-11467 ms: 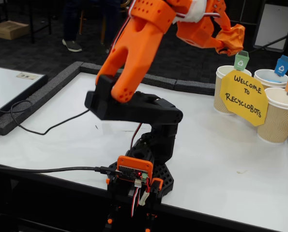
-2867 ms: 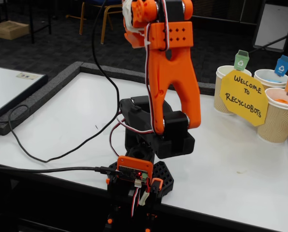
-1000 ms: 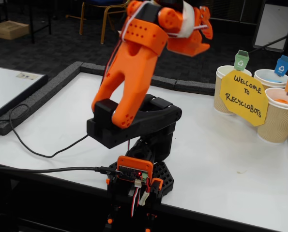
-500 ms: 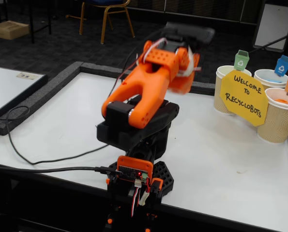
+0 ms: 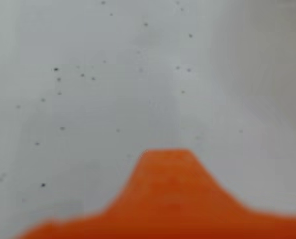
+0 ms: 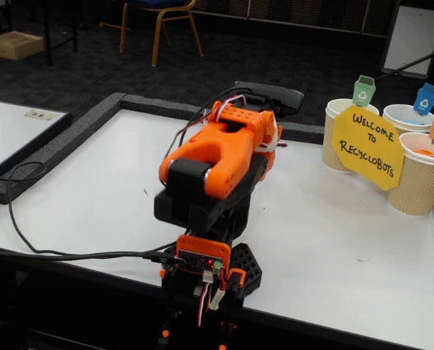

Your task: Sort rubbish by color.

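Note:
The orange arm [image 6: 217, 157] is folded low over the white table [image 6: 93, 189]. Its gripper end points down behind the upper arm, so the fingers are hidden in the fixed view. In the wrist view only one blurred orange finger [image 5: 165, 179] shows, close above the bare speckled table [image 5: 113, 74], with nothing held in sight. A piece of orange rubbish [image 6: 423, 152] lies inside the orange-tagged cup [image 6: 419, 186]. A pale blue patch [image 6: 410, 121] shows inside the blue-tagged cup [image 6: 389, 111]. No green rubbish is in view.
Three beige paper cups stand at the back right behind a yellow sign [image 6: 366, 149]; the green-tagged one [image 6: 335, 142] is on the left. A grey foam border [image 6: 71, 138] rims the table. A black cable [image 6: 27, 226] loops across the left side.
The arm has swung down from its raised pose and folded low over the table, bringing the gripper end close to the surface. The cups have not moved.

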Robot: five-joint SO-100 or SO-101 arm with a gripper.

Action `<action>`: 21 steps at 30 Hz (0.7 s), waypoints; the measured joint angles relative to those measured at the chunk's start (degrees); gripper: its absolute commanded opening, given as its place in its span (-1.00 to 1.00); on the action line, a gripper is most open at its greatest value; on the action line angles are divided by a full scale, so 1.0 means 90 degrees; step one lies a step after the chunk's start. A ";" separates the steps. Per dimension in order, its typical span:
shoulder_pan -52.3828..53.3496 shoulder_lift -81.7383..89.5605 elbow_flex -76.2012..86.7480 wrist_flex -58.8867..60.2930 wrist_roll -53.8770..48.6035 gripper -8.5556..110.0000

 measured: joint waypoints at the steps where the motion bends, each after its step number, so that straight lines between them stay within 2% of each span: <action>1: -0.0049 0.0146 0.0029 0.0117 0.0000 -0.83; 10: -0.0176 0.1035 0.0059 0.1143 0.0000 -0.84; 21: -0.0176 0.1104 0.0059 0.1826 0.0000 -0.85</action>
